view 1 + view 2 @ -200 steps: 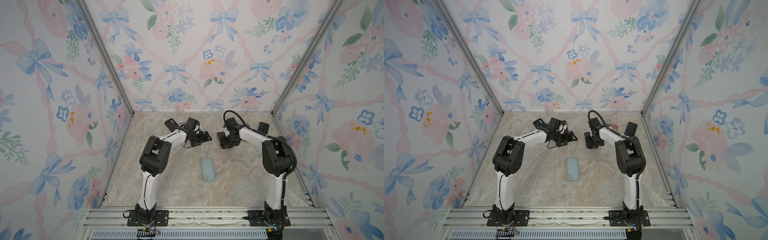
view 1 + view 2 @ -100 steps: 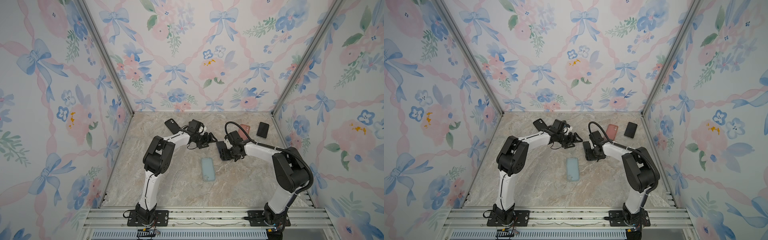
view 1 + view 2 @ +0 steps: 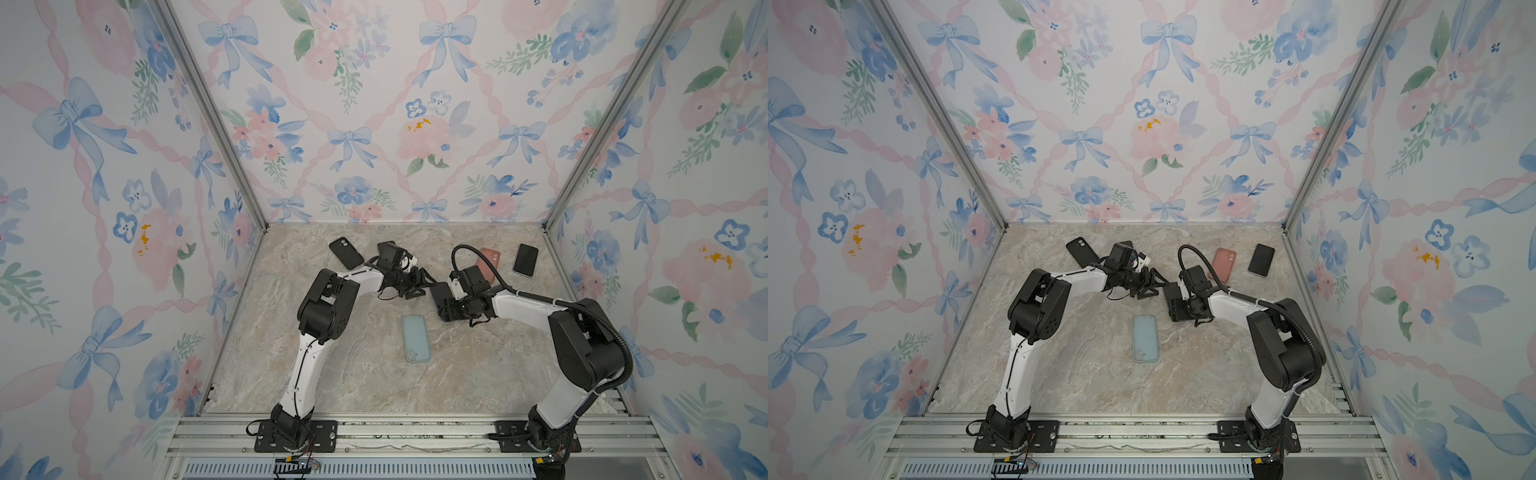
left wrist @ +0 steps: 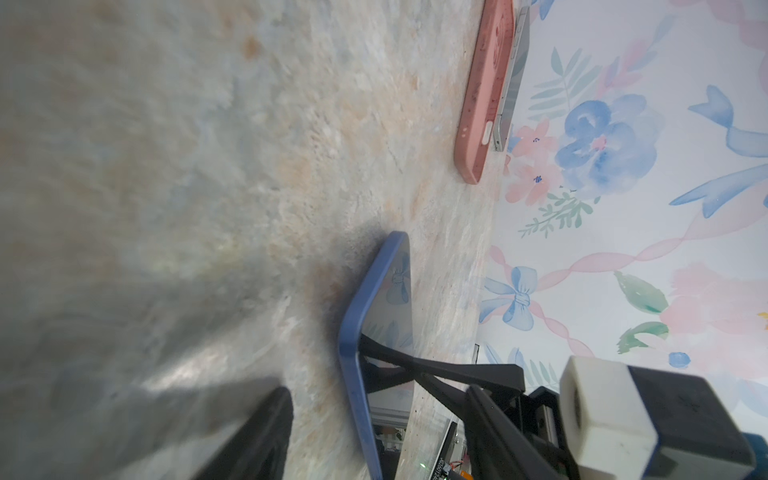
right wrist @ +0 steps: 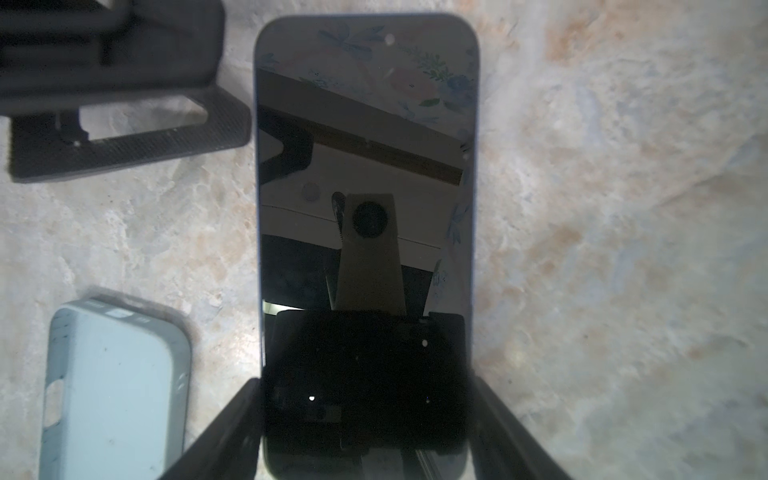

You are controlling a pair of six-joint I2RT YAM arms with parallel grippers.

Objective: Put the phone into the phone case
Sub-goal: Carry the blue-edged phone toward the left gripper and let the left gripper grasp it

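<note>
Marble-patterned bench beneath two arms, one tool on each.

Counted on or over it: two phones, three cases, and another dark phone or case at the rear, just behind the left tool.

Phones:
- Blue-edged phone, screen up, near the middle of the bench and just behind the pale blue case. Dark glass mirroring the wrist camera and the floral wall in the right wrist view.
- Black phone, flat at the right rear.

Cases:
- Pale blue phone case, flat in the middle, apart from the blue-edged phone and not yet holding it.
- Pink case, back up, at the rear beside the black phone.
- Black case, back up, at the left rear.

Right tool clamped on the blue-edged phone, one finger against each long edge near its end.

Left tool at the phone's other end, partly spread and gripping nothing. Blue edge seen between its two fingers in the left wrist view; contact not tellable.

Writing: only white print on a dark strip, too small to read. Logos on phones and cases not legible.
</note>
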